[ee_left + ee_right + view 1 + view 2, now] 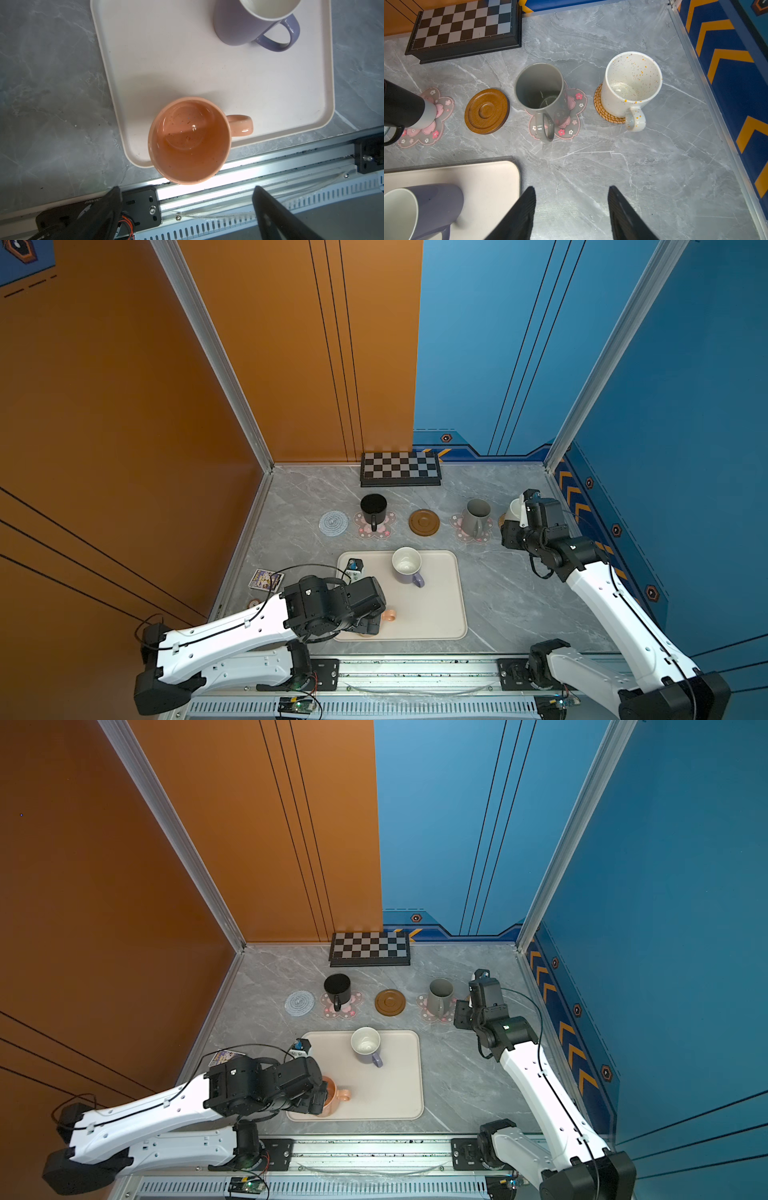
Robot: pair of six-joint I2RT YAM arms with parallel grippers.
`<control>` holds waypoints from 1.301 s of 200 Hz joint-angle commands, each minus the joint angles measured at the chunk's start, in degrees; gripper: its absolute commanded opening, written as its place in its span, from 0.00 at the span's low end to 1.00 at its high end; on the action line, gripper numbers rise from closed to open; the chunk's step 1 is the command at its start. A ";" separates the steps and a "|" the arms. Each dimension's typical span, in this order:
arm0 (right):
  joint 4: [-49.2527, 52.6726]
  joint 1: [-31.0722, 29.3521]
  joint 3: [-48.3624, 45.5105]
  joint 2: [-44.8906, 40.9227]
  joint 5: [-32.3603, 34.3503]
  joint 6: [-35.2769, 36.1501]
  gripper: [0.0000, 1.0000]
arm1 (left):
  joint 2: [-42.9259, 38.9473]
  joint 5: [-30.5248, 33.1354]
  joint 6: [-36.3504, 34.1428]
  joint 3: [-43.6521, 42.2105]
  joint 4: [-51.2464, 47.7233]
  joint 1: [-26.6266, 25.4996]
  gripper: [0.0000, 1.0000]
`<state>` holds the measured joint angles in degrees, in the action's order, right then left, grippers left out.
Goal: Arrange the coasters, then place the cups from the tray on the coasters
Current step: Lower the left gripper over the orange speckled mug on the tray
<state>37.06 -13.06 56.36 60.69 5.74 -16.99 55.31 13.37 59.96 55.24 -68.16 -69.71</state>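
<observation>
Left wrist view shows the left gripper (187,188) spread wide and empty above the orange-peach mug (190,141). The mug stands upright at a near corner of the tray (270,93), well apart from the lavender mug (239,27).

The pickup looks to be next. I'd come straight down, pinch the wall on the side away from the handle, then lift high enough to clear the low rim.

Two coasters lie bare: the blue-grey coaster (333,523) and the brown coaster (486,111). The right gripper (571,188) is partly open and holds nothing, near the speckled mug (631,83) on its rattan coaster (604,112).
</observation>
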 commanded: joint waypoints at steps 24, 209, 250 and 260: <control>-0.83 0.19 -0.97 0.79 -2.52 -2.95 0.58 | 0.50 -2.30 5.22 -2.36 -1.80 -6.14 0.99; -3.39 -0.17 -0.64 4.64 -3.99 -3.62 0.58 | 4.08 7.29 14.21 -19.87 15.76 -7.49 0.94; -3.75 -0.38 -0.29 5.53 -4.48 -3.92 0.57 | 7.41 7.97 12.99 -20.89 16.58 -5.25 0.92; -3.75 -0.40 -0.28 5.58 -4.43 -3.92 0.57 | 8.46 7.90 13.33 -21.11 16.57 -4.47 0.91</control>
<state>34.26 -13.17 56.27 65.91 2.04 -19.81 61.60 18.13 73.08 35.70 -50.57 -76.12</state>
